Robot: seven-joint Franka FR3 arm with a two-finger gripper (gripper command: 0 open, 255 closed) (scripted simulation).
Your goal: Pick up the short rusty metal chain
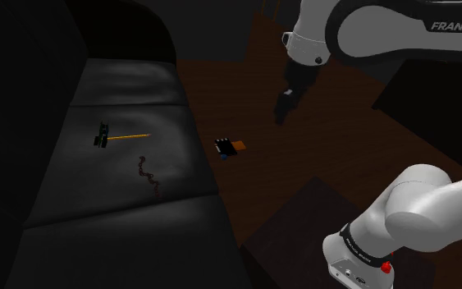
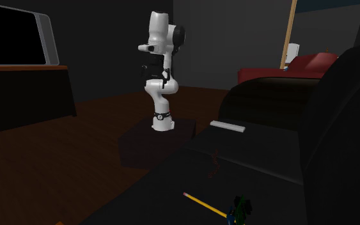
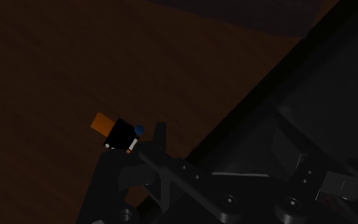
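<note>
The short rusty chain [image 1: 147,175] lay loose on the dark sofa seat [image 1: 98,193] near a pencil [image 1: 129,135], while the end effector [image 1: 282,111], spread and empty, hung well apart above the floor [image 1: 319,160], probably because no approach had yet begun.

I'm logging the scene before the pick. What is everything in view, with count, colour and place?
chain: one, dark red, on the sofa seat.
pencil: one, orange, on the seat near the chain.
small black-green object: one, at the pencil's end.
small black object: one, with orange and blue parts, on the floor by the sofa.
sofa: one, black.
floor: dark brown wood.
screen: one, black, grey-framed, second exterior view's upper left.
red furniture: one, beyond the sofa.
stand: one, dark box, on the floor.
arm: one, white, on the stand.
gripper: one, black, above the floor, away from the chain.
</note>
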